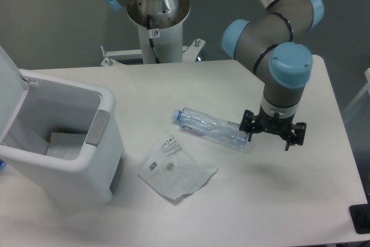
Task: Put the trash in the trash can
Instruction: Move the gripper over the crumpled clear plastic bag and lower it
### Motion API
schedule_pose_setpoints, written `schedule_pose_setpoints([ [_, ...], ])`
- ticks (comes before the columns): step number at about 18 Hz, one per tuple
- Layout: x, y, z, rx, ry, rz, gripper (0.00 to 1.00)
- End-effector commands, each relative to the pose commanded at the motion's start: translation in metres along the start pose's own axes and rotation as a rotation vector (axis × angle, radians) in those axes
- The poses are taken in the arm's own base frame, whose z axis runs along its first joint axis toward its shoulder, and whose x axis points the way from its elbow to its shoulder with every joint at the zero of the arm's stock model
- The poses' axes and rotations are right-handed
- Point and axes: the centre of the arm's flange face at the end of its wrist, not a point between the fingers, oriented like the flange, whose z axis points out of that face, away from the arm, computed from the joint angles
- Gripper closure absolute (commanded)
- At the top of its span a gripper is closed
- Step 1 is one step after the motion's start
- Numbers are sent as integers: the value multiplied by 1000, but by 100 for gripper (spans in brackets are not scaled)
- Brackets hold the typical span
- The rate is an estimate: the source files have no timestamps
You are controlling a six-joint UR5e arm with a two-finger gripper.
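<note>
A crushed clear plastic bottle [211, 128] with a bluish cap lies on its side on the white table, cap end pointing left. A crumpled flat white wrapper [175, 167] with small black print lies in front of it. The white trash can [101, 160] stands at the left with its lid [8, 88] swung open; only its grey floor shows inside. My gripper [269, 139] is open, pointing down, just right of the bottle's base end. One finger is next to that end. It holds nothing.
The robot's base column [156, 24] stands at the table's back edge. A dark object [361, 219] sits at the table's front right corner. The table's right edge [341, 120] is near the gripper.
</note>
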Motion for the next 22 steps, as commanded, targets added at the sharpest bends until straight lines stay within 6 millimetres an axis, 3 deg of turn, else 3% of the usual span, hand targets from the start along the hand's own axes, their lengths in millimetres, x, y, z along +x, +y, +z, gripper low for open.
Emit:
schedule_pose_setpoints([
  [3,28,-9,24,-34,37,2,0],
  [7,50,-26,44,-50,63,24,0],
  [12,83,-51,53,-49,80,78,0],
  [22,121,-75,86,-73,103,149,0],
])
